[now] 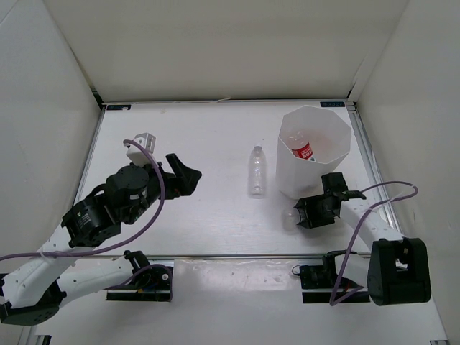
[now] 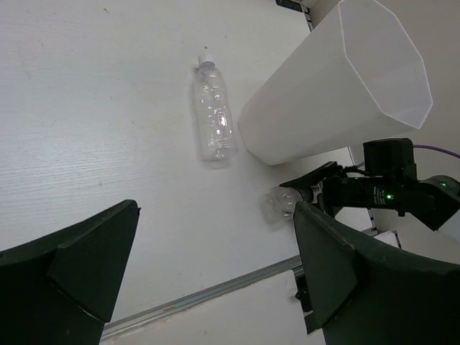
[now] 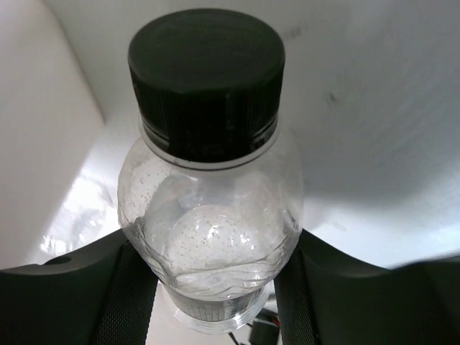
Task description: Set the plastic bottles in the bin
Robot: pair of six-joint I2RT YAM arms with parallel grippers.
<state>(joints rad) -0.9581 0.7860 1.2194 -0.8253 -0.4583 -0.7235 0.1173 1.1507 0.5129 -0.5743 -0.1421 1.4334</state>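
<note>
Close beside the right gripper [image 3: 212,298], on its far side, stood the bin [image 1: 305,181], upright on the table [image 1: 180,122]. Its mouth was well above the level of the fingers.

Status of the task, as far as could be observed:

1. One bottle was in the bin. The red-labelled bottle [image 1: 303,150] lay inside, near the rim on the side away from the right gripper. A bluish trace beside it could not be identified, so a second bottle in the bin could be neither confirmed nor excluded.
2. Two bottles were outside the bin and had yet to be deposited.

The plain bottle [image 1: 256,171] lay on its side on the table, well apart from both grippers. It was roughly between them and nearer the bin than the left gripper [image 1: 188,180]. That gripper was spread wide and held nothing. The plain bottle lay ahead of its fingers, and the bin was further off to the side.

The black-capped bottle [image 3: 208,215] sat between the fingers of the right gripper. Both fingers pressed against its clear body below the shoulder. The cap pointed back toward the wrist, and the bottle was low, near the table at the foot of the bin.

By estimate, the task was less than half complete. The gripped bottle needed to be lifted above the rim before release, and the plain bottle had not yet been collected.
</note>
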